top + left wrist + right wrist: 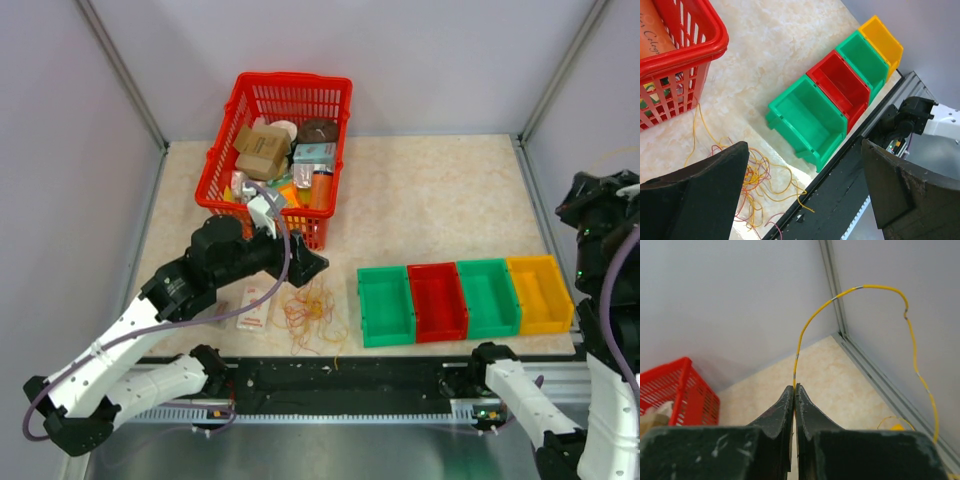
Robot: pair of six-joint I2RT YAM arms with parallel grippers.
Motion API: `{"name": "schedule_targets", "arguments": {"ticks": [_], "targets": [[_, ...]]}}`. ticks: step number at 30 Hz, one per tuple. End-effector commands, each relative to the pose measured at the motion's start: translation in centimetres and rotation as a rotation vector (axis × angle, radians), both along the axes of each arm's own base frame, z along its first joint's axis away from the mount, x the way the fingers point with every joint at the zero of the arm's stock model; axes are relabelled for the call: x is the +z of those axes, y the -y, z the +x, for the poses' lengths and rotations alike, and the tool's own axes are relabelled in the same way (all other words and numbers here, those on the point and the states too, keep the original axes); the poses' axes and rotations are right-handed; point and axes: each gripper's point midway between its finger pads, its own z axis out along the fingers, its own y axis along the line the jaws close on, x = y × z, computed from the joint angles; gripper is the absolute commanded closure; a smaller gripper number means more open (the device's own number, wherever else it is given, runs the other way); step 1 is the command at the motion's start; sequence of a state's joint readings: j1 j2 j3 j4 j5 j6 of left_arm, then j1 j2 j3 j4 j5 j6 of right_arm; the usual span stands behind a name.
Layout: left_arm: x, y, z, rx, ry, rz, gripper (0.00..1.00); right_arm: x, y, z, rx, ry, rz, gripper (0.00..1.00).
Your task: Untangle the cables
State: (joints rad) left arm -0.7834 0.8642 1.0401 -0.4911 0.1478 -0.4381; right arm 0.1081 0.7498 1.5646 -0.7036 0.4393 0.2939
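The cables (310, 312) are a loose tangle of thin yellow, orange and red wire loops on the table near its front edge; they also show in the left wrist view (752, 177). My left gripper (312, 266) is open and empty, well above and behind the tangle, its fingers (700, 195) spread wide over it. My right gripper (795, 390) is raised at the far right of the table, shut on one yellow wire (865, 287) that arcs up and hangs down to the right. That wire shows faintly in the top view (618, 152).
A red basket (283, 150) full of packaged goods stands behind the left gripper. Four small bins stand in a row at the front right: green (385, 305), red (437, 300), green (488, 297), yellow (540, 292). A small white packet (254, 307) lies left of the tangle.
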Motion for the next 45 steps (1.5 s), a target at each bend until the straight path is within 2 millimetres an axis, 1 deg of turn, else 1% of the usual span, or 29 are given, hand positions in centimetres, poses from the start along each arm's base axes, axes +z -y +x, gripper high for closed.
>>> {"name": "schedule_targets", "arguments": {"ticks": [1,5,7,10,14,18,19,21,25,28,29,31,34,38,45], "targets": [[1.7,-0.1,-0.7,-0.086,0.127,0.012,0.03,-5.5,1.9,0.2,-0.121,-0.184,0.007,1.0],[1.9,-0.2,-1.7,-0.132,0.141,0.014,0.03,-8.4,3.1,0.1,-0.2,-0.255,-0.005,1.0],[1.8,-0.2,-2.1,-0.148,0.14,0.008,0.03,-9.9,3.3,0.0,-0.219,-0.282,0.006,1.0],[1.6,-0.3,-2.4,-0.157,0.136,0.005,0.03,-11.4,3.0,-0.3,-0.209,-0.309,0.026,1.0],[1.3,-0.2,-2.7,-0.164,0.131,0.006,0.03,-13.0,3.8,-1.4,-0.251,-0.355,0.007,1.0],[1.5,-0.1,-3.0,-0.18,0.125,0.0,0.03,-15.4,3.9,-1.6,-0.266,-0.387,0.023,1.0],[1.6,0.0,-3.1,-0.183,0.125,-0.004,0.03,-15.6,3.8,-1.6,-0.263,-0.392,0.025,1.0],[1.7,0.0,-3.2,-0.187,0.123,-0.01,0.03,-15.0,3.8,-1.7,-0.261,-0.379,0.025,1.0],[1.6,-0.1,-3.4,-0.187,0.113,-0.015,0.03,-12.2,4.3,-2.0,-0.284,-0.336,0.002,1.0],[1.7,-0.1,-3.5,-0.184,0.106,-0.026,0.03,-10.9,4.5,-2.0,-0.291,-0.325,-0.015,1.0],[1.7,-0.1,-3.5,-0.181,0.103,-0.026,0.03,-11.0,4.6,-1.9,-0.297,-0.329,-0.019,1.0],[2.0,-0.1,-3.5,-0.181,0.105,-0.036,0.03,-11.7,4.7,-1.6,-0.306,-0.351,-0.023,1.0],[2.2,-0.2,-3.5,-0.175,0.111,-0.039,0.03,-13.9,4.6,-1.1,-0.31,-0.389,-0.015,1.0],[2.1,-0.5,-3.5,-0.164,0.112,-0.023,0.03,-16.6,4.7,-0.4,-0.325,-0.425,-0.022,1.0],[2.2,-0.7,-3.4,-0.155,0.115,-0.016,0.03,-19.4,4.3,0.2,-0.318,-0.457,0.011,1.0]]}}
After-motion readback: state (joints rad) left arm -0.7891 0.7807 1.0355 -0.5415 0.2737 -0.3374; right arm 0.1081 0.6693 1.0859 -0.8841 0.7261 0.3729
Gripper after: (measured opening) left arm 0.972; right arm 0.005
